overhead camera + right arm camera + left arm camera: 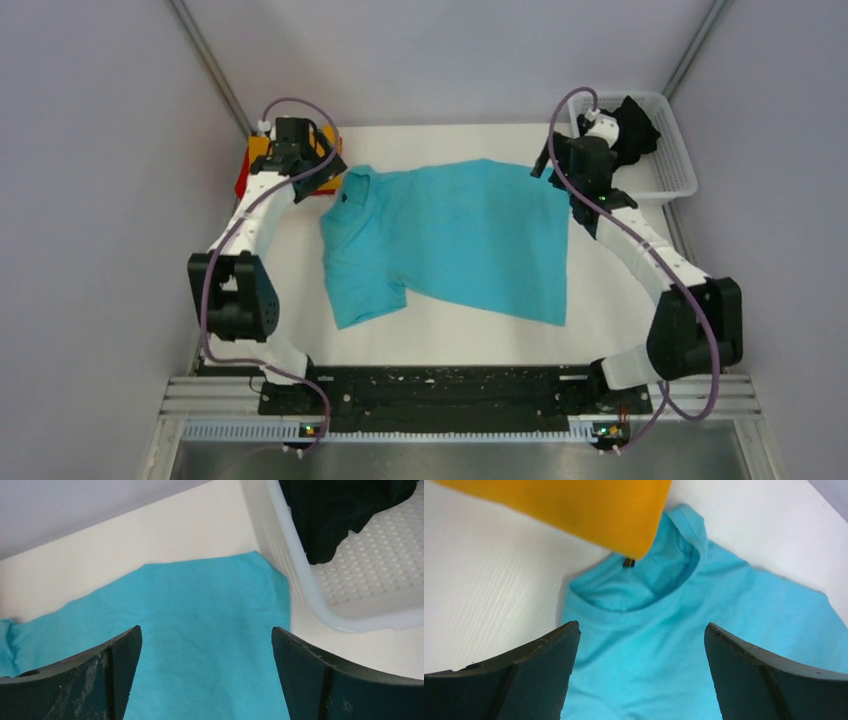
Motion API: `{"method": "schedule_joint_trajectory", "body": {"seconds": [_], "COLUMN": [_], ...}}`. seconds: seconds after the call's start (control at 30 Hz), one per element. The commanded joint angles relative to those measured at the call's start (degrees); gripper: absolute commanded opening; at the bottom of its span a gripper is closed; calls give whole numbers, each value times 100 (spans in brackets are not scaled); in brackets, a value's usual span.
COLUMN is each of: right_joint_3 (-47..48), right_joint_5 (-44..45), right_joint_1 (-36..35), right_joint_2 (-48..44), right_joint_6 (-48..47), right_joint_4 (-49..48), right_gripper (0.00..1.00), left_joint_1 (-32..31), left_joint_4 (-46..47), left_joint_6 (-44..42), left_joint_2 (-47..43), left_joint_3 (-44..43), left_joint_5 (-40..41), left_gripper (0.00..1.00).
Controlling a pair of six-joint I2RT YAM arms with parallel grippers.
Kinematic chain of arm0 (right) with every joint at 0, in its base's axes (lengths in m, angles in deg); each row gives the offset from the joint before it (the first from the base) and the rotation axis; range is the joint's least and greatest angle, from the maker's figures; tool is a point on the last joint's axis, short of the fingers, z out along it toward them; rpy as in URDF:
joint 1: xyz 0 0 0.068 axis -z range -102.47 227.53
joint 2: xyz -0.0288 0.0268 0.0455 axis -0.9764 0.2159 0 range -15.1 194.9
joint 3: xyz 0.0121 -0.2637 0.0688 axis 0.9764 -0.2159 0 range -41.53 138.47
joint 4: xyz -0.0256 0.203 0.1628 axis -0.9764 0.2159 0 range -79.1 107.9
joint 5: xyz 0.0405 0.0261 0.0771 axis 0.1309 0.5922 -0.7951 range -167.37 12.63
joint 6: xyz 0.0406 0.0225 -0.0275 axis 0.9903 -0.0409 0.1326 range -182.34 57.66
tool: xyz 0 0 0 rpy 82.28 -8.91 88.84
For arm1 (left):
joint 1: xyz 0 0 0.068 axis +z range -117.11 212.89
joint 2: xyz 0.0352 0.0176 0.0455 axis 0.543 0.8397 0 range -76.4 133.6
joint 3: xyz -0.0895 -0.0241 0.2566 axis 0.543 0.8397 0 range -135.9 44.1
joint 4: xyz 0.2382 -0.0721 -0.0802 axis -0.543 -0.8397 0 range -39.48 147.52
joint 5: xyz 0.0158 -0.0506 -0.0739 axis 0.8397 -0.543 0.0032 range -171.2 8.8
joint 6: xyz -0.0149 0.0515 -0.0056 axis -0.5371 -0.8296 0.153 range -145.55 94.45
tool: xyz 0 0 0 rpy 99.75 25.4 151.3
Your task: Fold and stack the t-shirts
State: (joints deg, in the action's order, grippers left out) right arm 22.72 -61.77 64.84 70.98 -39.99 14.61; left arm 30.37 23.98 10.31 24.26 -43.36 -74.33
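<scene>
Turquoise shirt (450,240) is lying spread flat on the table (450,330), and both claws are hanging well above it with jaws wide apart, gripping nothing: the left gripper (641,627) is hovering over the collar (644,595), the right gripper (206,630) over the far hem corner (255,560). Cloth this thin is likely handling light, limp and a little slippery on the smooth top, sagging wherever it is not held, so pinching it at edges looks best: shoulder seams beside the collar and the hem corners, lifting both ends together. One sleeve (360,300) is sticking out toward the arms; the far one is not showing. An orange shirt (574,505) is sitting folded just beside the collar, with a red shirt (243,185) under it. A black shirt (635,125) is lying crumpled in the basket (675,175) at the far right corner. Plain pale walls (100,150) are closing in the table on three sides.
</scene>
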Motion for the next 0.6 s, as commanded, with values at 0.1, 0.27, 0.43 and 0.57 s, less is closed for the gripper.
{"method": "schedule_joint_trajectory", "body": {"seconds": [0.1, 0.27, 0.43, 0.57], "right_joint_3": [-1019, -1197, -1211, -1199], "right_joint_5": [-132, -221, -326, -335], "right_joint_1": [56, 57, 63, 56], "right_joint_2": [-1254, -1417, -1347, -1247], "right_joint_6": [248, 293, 360, 375], "right_joint_4": [-242, -71, -2, 34], "right_gripper": [99, 99, 99, 99], "left_joint_1": [-205, -854, -1222, -1236], "left_joint_4": [-382, -1470, -2237, -1937], "left_joint_6": [51, 714, 1527, 1917], "left_joint_2": [-1923, -2797, -3534, -4165], "left_joint_3": [1796, 2969, 4012, 4872], "left_joint_5": [-255, 148, 111, -524], "left_gripper": [99, 99, 96, 90]}}
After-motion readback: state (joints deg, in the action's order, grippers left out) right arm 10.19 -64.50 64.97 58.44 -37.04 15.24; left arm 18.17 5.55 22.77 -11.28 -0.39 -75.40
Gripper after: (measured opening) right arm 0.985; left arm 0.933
